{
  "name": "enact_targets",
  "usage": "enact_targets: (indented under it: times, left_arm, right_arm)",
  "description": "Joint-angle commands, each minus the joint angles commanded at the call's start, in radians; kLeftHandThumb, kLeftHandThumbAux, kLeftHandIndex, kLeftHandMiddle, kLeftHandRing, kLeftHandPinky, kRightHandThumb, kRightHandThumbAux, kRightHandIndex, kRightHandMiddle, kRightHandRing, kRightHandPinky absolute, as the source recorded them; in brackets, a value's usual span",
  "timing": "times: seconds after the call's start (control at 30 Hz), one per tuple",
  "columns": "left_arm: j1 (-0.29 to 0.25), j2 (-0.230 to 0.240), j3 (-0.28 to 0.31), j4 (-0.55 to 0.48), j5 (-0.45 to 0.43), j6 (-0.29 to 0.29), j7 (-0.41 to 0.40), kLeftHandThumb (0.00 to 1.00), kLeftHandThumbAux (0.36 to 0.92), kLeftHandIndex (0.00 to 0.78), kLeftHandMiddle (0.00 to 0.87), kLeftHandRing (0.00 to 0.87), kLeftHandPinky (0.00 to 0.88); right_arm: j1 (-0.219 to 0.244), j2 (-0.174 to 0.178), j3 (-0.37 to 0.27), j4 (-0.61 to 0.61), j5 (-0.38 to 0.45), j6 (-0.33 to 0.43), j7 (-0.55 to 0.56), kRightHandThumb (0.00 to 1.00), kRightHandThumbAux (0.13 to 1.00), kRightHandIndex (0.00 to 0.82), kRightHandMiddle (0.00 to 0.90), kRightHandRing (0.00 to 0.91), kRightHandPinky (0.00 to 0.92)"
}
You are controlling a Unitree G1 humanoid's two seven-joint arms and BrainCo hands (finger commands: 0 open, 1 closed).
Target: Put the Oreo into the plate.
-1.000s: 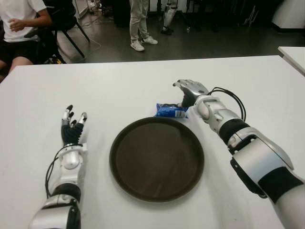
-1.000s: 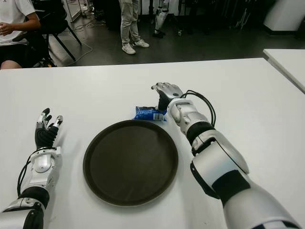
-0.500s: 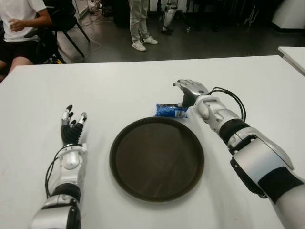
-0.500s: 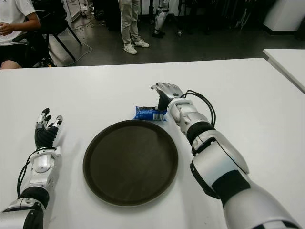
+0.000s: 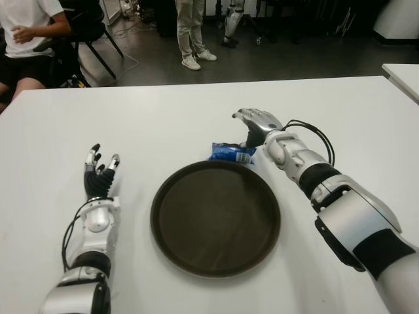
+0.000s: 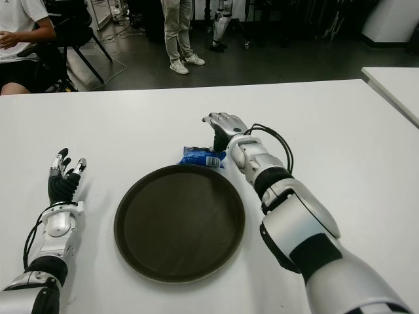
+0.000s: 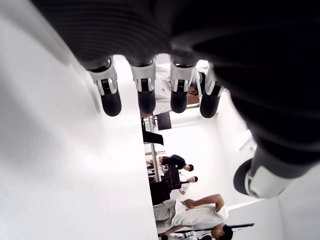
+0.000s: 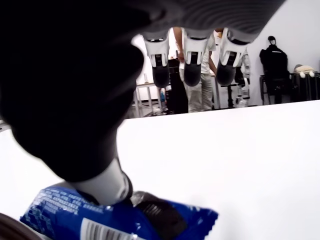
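The right hand (image 5: pixel 256 124) hovers with spread fingers over the blue Oreo pack (image 5: pixel 228 152), at the plate's (image 5: pixel 215 218) far rim. The left hand (image 5: pixel 98 178) stays open, left of the plate.

The right hand (image 5: pixel 257 123) covers one end of the Oreo pack (image 5: pixel 230 152); contact is unclear. The seated person (image 5: pixel 26 33) is cut off by the edge.

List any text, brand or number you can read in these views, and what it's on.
None can be read.
Blue Oreo packet, beyond the plate by the right hand: a white barcode-like patch shows, but its print and brand name are too blurred to read.
White table and left hand: no text visible.
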Motion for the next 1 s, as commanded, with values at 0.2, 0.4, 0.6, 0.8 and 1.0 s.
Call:
enact_targets:
  times: [0.2, 0.4, 0.6, 0.8, 1.0]
  left_arm:
    - [-0.002, -0.003, 0.002, -0.001, -0.005, 0.000, -0.003, 0.361, 0.589, 0.015, 0.017, 0.000, 0.000]
    - [-0.003, 0.000, -0.001, 0.002, 0.002, 0.000, 0.003, 0.340, 0.592, 0.007, 0.014, 0.000, 0.000]
    - [-0.004, 0.000, 0.001, 0.005, -0.001, -0.002, 0.005, 0.345, 0.588, 0.012, 0.013, 0.000, 0.000]
    - [0.002, -0.001, 0.004, 0.000, -0.003, -0.008, 0.006, 0.340, 0.582, 0.010, 0.007, 0.000, 0.000]
    - [0.001, 0.001, 0.006, 0.002, -0.004, -0.004, 0.003, 0.353, 0.577, 0.020, 0.017, 0.000, 0.000]
  right_arm:
    - [-0.004, -0.003, 0.000, -0.002, -0.001, -0.003, -0.006, 0.198, 0.860, 0.000, 0.000, 0.000, 0.014]
    - [-0.005, -0.006, 0.004, -0.001, -0.005, 0.003, -0.006, 0.191, 0.865, 0.000, 0.000, 0.000, 0.029]
    - [0.003, -0.014, 0.011, 0.002, -0.010, 0.004, -0.006, 0.202, 0.871, 0.000, 0.000, 0.000, 0.025]
    - [0.027, -0.039, 0.012, 0.005, -0.009, -0.003, -0.015, 0.212, 0.877, 0.000, 0.000, 0.000, 0.006]
    - [0.049, -0.063, 0.010, 0.021, -0.009, 0.010, -0.023, 0.216, 0.863, 0.000, 0.000, 0.000, 0.039]
